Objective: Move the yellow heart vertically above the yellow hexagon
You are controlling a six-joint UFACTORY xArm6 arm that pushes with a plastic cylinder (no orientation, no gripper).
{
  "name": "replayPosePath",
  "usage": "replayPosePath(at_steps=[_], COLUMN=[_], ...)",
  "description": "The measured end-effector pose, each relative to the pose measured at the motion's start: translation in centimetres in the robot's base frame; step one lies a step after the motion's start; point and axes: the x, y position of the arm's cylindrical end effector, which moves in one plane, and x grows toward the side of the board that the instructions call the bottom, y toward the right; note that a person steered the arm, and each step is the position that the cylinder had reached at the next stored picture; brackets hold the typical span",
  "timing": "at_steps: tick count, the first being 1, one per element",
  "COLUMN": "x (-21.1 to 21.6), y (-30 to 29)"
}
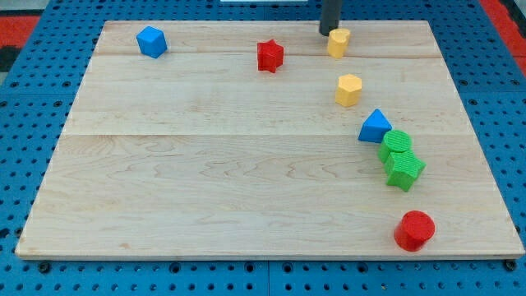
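The yellow heart (339,42) lies near the view's top, right of centre on the wooden board. The yellow hexagon (348,90) lies below it, slightly to the right, with a gap between them. My tip (328,33) is at the heart's upper left edge, touching or nearly touching it. The rod rises out of the view's top.
A red star (269,56) lies left of the heart. A blue cube (151,41) is at the top left. A blue triangle (374,127), a green cylinder (397,145) and a green star (404,169) cluster at the right. A red cylinder (414,230) is at the bottom right.
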Motion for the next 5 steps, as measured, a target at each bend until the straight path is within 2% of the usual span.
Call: replayPosePath(at_steps=[1, 4, 5], x=[1.7, 1.1, -0.9], y=[-0.6, -0.6, 0.9])
